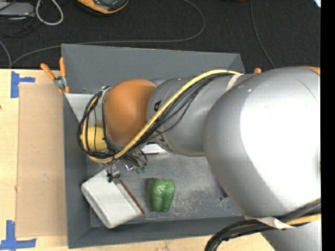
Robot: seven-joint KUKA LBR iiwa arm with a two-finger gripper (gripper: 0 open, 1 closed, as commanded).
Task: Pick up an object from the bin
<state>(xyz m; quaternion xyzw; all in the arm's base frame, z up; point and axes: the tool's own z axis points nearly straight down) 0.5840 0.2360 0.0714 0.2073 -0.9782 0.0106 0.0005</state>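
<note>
Nothing is being lifted yet, so the grasp and lift are seemingly remaining. The gripper [116,172], open or closed I cannot tell, is hanging over the far edge of 1 white slab [109,198], flat, matte and brown-edged, lying near-left in the bin [157,64]. A glossy, lumpy green pepper-shaped toy [159,194] is sitting just right of it.

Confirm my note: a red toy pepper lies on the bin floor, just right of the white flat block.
Wrong in colour: the camera view shows the toy pepper is green, not red. It does lie on the bin floor, just right of the white flat block.
</note>
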